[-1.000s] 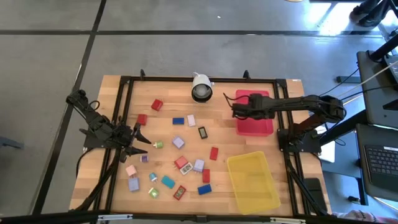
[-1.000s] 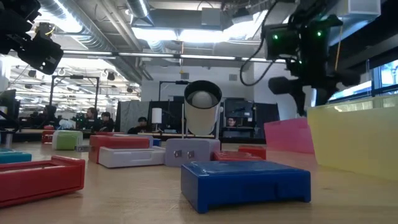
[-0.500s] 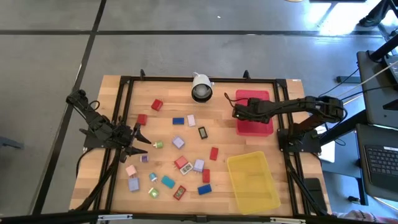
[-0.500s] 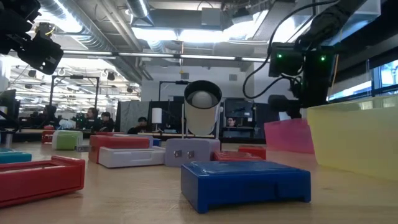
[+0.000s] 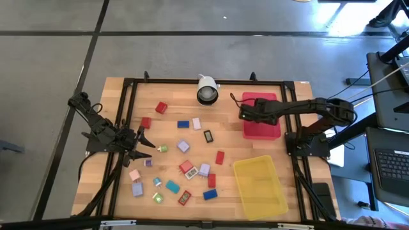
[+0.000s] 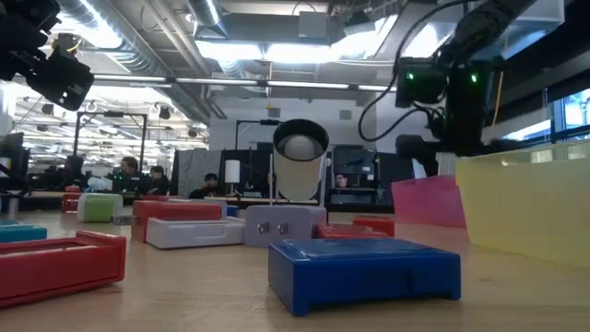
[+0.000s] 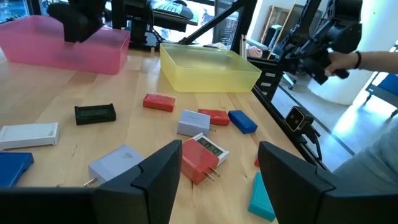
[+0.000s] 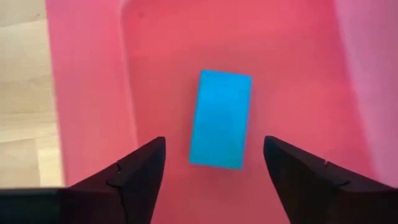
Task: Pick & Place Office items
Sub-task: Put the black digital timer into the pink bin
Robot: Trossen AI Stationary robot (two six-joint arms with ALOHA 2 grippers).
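Released moments ago, a flat blue block (image 8: 220, 119) lies in the red tray (image 8: 87, 93) beneath the right end effector (image 8: 214, 165), fingers apart.

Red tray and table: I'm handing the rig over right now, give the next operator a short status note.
Right gripper: open above the red tray, holding nothing.
Left gripper: open at the table's left edge, empty, waiting.
Done: one blue block lies flat in the red tray.
Yellow tray: looks empty.
Left: the remaining blocks scattered on the table.
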